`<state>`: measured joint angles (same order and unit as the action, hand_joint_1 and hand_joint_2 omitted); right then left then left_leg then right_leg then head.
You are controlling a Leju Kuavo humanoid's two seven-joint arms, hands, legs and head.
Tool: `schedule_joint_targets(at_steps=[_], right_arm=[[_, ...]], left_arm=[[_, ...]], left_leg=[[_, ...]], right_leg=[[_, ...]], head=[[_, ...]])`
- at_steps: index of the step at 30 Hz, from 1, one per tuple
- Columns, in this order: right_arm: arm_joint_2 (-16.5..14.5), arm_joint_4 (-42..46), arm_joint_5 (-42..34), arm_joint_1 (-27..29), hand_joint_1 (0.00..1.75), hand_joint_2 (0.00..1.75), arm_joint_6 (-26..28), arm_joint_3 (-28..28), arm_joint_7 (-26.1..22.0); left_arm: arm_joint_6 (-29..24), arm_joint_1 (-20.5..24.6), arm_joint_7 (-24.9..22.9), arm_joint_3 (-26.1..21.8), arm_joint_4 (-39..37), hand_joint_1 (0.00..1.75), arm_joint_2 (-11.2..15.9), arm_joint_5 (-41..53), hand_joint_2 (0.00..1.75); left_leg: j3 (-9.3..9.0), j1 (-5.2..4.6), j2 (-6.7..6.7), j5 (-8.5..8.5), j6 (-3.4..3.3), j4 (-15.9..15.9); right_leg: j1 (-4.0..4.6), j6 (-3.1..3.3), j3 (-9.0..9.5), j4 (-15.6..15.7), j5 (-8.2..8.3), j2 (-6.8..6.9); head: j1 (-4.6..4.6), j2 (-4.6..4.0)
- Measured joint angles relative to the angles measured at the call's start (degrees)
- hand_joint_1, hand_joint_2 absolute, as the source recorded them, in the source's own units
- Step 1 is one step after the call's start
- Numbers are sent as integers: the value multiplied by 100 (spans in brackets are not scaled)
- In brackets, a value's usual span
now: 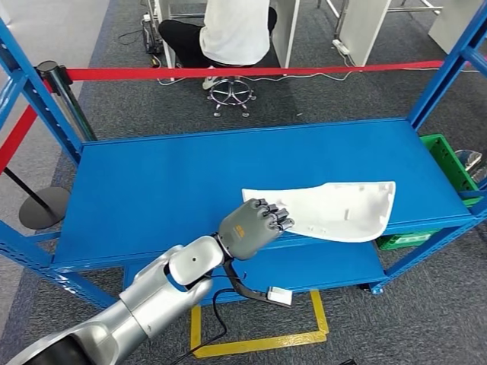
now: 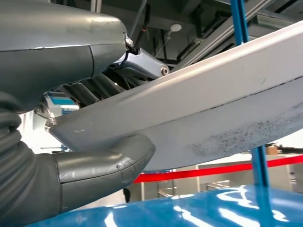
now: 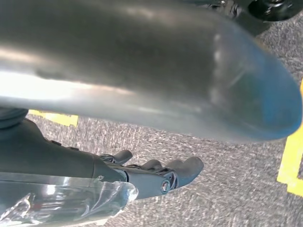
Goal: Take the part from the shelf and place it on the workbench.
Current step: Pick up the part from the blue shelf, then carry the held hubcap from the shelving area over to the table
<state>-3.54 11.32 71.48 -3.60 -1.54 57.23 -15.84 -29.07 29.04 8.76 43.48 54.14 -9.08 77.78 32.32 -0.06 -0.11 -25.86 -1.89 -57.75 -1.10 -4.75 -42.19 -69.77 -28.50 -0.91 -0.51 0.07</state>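
Nearest, the white part's (image 1: 333, 209) near end is being pinched by the left hand (image 1: 253, 226), fingers (image 1: 275, 213) laid on top, thumb (image 2: 107, 165) pressed underneath. Elsewhere, the right hand (image 3: 157, 175) is being held over grey carpet with fingers extended and nothing in them. Beyond the left hand, the part is being held up above the blue shelf (image 1: 172, 182), toward its front edge. Past the shelf, red barrier tape (image 1: 241, 72) is being stretched across, and a seated person (image 1: 230, 30) is being seen beyond it.

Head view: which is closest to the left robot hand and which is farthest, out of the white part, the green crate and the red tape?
From the left robot hand:
1. White part, gripped at its near end above the blue shelf.
2. Green crate, off the shelf's right end.
3. Red tape, stretched across behind the shelf.
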Motion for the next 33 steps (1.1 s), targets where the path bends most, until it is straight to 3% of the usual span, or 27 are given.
schedule_joint_targets(at_steps=[2, 3, 6, 7, 8, 11, 13, 15, 16, 17, 18, 20, 22, 24, 26, 27, 28, 30, 31, 32, 33], right_arm=[[0, 0, 15, -8, 0, 0, 6, 1, -1], [-1, 0, 27, -2, 0, 0, 13, 1, -1], [-4, 0, 60, -4, 0, 0, 46, 1, -2], [-8, 0, 69, -15, 0, 0, 59, 1, -3], [-13, 0, 76, -23, 0, 0, 72, 1, -2], [-38, -2, 90, -6, 0, 0, 92, 1, 9], [-63, -3, 89, -14, 0, 0, 92, 1, 32], [-72, -2, 71, -39, 0, 0, 91, 1, 58], [-72, -2, 52, -46, 0, 0, 87, 2, 74], [-72, -2, 30, -46, 0, 0, 78, 3, 88], [-72, -2, 8, -45, 0, 0, 64, 5, 104], [-72, -2, -27, -54, 0, 0, 31, 15, 132], [-58, 1, -52, -75, 0, 0, 7, 34, 154], [-43, 4, -72, -72, 0, 0, -5, 52, 171], [-40, 3, -82, -28, 0, 0, -15, 76, 177], [-40, 3, -84, -6, 0, 0, -21, 88, 181], [-40, 2, -84, 3, 0, 0, -26, 101, 184], [-38, 2, -74, -16, 0, 0, -38, 113, 186], [-38, 2, -56, -31, 0, 0, -48, 115, 178], [-38, 2, -22, -39, 0, 0, -59, 116, 155], [-39, 2, 25, -40, 0, 0, -69, 115, 115]], left_arm=[[-22, -63, -58, 9, 11, 175, 32, 1, 175], [-39, -112, -90, 13, 33, 175, 56, 5, 175], [-92, -272, -167, 21, 170, 175, 160, 52, 175], [-110, -312, -184, 23, 216, 175, 197, 69, 175], [-128, -349, -199, 26, 252, 175, 229, 81, 175], [-166, -446, -227, 32, 325, 175, 301, 112, 175], [-190, -478, -237, 34, 349, 175, 332, 145, 175], [-209, -490, -237, 37, 354, 175, 359, 166, 175], [-208, -490, -227, 39, 351, 175, 364, 169, 175], [-199, -480, -211, 44, 344, 175, 354, 166, 175], [-188, -451, -190, 50, 325, 175, 322, 158, 175], [-164, -332, -141, 66, 259, 175, 211, 127, 175], [-143, -178, -104, 81, 172, 175, 77, 87, 175], [-126, -82, -87, 91, 86, 175, -26, 63, 175], [-120, -49, -85, 98, 7, 175, -100, 59, 175], [-117, -35, -84, 101, -26, 175, -131, 60, 175], [-116, -18, -84, 102, -56, 175, -159, 60, 175], [-114, 16, -83, 104, -114, 175, -189, 60, 175], [-114, 28, -93, 104, -147, 175, -196, 58, 175], [-116, 34, -116, 104, -176, 175, -198, 57, 175], [-120, 32, -160, 102, -196, 175, -195, 56, 175]], left_leg=[[57, -23, 124, 39, -11, -4], [80, -33, 177, 55, -10, -5], [114, -69, 324, 91, 20, -11], [124, -84, 367, 107, 43, -16], [136, -95, 406, 127, 69, -21], [181, -93, 456, 152, 166, -37], [302, -77, 284, -124, 246, -295], [536, -47, 95, -620, 306, -954], [639, -33, 63, -810, 322, -1291], [669, -21, 50, -897, 332, -1483], [599, -9, 42, -880, 339, -1477], [164, 32, -39, -645, 356, -897], [-240, 72, -252, -492, 348, -230], [-308, 62, -339, -451, 265, -43], [-234, 51, -221, -336, 145, -65], [-186, 52, -165, -269, 91, -63], [-122, 53, -105, -198, 43, -58], [13, 26, 13, -73, -20, -57], [85, 9, 83, -16, -34, -59], [156, -5, 151, 39, -38, -60], [226, -15, 212, 86, -36, -62]], right_leg=[[1, -13, -94, -458, -217, 40], [3, -7, 25, -371, -172, 51], [45, 68, 783, 724, 167, 249], [68, 105, 944, 992, 228, 310], [88, 141, 1006, 1121, 248, 341], [89, 240, 930, 1152, 356, 230], [49, 299, 838, 1194, 473, 156], [25, 328, 698, 1204, 592, 67], [19, 328, 619, 1204, 652, 16], [10, 319, 539, 1202, 714, -36], [-2, 298, 458, 1201, 779, -88], [-40, 227, 300, 1194, 916, -199], [-54, 133, 164, 1184, 1054, -302], [-59, 45, 107, 1246, 1204, -389], [-78, -23, 85, 1351, 1327, -432], [-74, -44, 45, 1323, 1262, -367], [-65, -56, -23, 1170, 1073, -264], [-46, -67, -207, 468, 449, -43], [-46, -76, -281, 37, 195, 3], [-46, -83, -301, -298, 69, 26], [-46, -83, -239, -464, 70, 40]], head=[[2, 0], [1, 0], [-1, 0], [-4, 0], [-6, 0], [-8, 0], [-14, 0], [-19, 0], [-19, 0], [-18, 0], [-18, 0], [-18, 0], [-10, 0], [5, 0], [14, 0], [33, 0], [55, 0], [102, 0], [109, 0], [113, 0], [112, 0]])
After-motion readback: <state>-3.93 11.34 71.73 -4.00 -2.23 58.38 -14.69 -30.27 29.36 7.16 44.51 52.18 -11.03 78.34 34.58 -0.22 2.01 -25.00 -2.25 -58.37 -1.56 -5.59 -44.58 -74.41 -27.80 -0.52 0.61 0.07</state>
